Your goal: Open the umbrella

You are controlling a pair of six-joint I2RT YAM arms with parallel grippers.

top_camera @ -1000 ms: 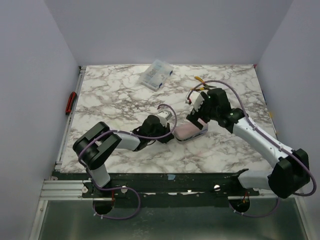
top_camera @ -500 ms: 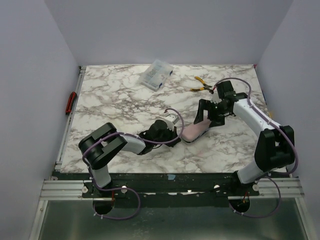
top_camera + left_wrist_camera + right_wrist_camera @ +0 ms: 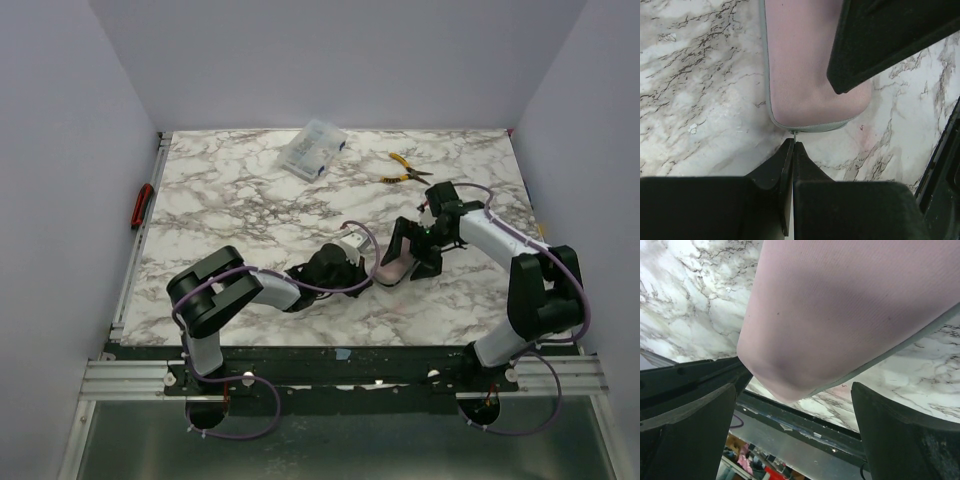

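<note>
Lavender-pink fabric, folded shut, marks your umbrella (image 3: pixel 393 268). It lies flat on the marble table (image 3: pixel 230 210), a little right of the middle and closer to the near edge than the far one.

Your left gripper (image 3: pixel 793 146) reaches in low from the left with its fingers pressed together. A thin grey strand from the umbrella's rounded end runs into the tips, so it holds the umbrella by that strand.

Your right gripper (image 3: pixel 408 252) comes in from the right-edge side and sits over the umbrella's other end, jaws spread wide to either side of the fabric. In its wrist view one finger (image 3: pixel 690 420) lies close against the fabric's edge. The other stands apart from it, with marble showing between, so it grips nothing.

Near the far edge you have a clear box (image 3: pixel 313 148) about midway along, and yellow-handled pliers (image 3: pixel 403 168) to the right of it. A red item (image 3: pixel 143 205) sits at the left edge.
</note>
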